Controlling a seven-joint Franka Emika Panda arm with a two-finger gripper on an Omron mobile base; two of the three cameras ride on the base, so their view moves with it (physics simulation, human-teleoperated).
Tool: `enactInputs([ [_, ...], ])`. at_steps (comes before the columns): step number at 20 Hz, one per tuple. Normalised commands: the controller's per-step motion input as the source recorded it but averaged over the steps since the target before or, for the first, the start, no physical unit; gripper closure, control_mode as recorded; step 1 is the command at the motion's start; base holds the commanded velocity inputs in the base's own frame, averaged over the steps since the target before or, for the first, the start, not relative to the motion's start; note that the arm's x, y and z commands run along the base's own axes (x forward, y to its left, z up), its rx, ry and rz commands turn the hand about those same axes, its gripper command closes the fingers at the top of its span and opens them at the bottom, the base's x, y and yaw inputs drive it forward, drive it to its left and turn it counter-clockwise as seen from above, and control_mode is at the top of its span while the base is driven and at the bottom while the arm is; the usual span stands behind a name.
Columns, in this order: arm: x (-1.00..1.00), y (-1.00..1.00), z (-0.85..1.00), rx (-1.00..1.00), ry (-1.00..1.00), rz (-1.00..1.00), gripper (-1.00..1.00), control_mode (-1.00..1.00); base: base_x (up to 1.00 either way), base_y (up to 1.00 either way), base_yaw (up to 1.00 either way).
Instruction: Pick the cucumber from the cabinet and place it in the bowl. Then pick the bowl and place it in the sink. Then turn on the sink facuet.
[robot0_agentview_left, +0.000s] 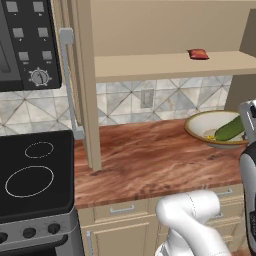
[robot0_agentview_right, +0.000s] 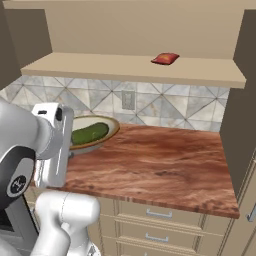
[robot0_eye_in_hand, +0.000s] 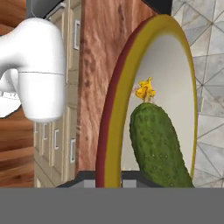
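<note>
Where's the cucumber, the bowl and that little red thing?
cucumber (robot0_agentview_right: 90, 133), right base view, middle of its green body.
bowl (robot0_agentview_left: 196, 124), left base view, on its left rim.
red thing (robot0_agentview_right: 165, 59), right base view, its middle, on the cabinet shelf.

Glossy white rounded arm links, dark grey joint cap with a small white logo.

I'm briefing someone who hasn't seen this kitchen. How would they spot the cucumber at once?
Find the reddish-brown wooden counter under the open tan cabinet. Above it the gripper holds a cream bowl with an olive-yellow rim; the cucumber lies inside, dark green and stubby, unlike the small flat red item on the shelf.
</note>
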Motion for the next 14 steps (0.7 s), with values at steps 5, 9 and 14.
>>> enactInputs([
  [5,-0.04,0.00,0.00,0.00,0.01,0.00,1.00,1.00,-0.50,-0.03,0.00],
  [9,0.00,0.00,0.00,0.00,0.00,0.00,1.00,1.00,-0.96,-0.08,0.07],
  [14,0.00,0.00,0.00,0.00,0.00,0.00,1.00,1.00,-0.69,-0.01,0.34],
])
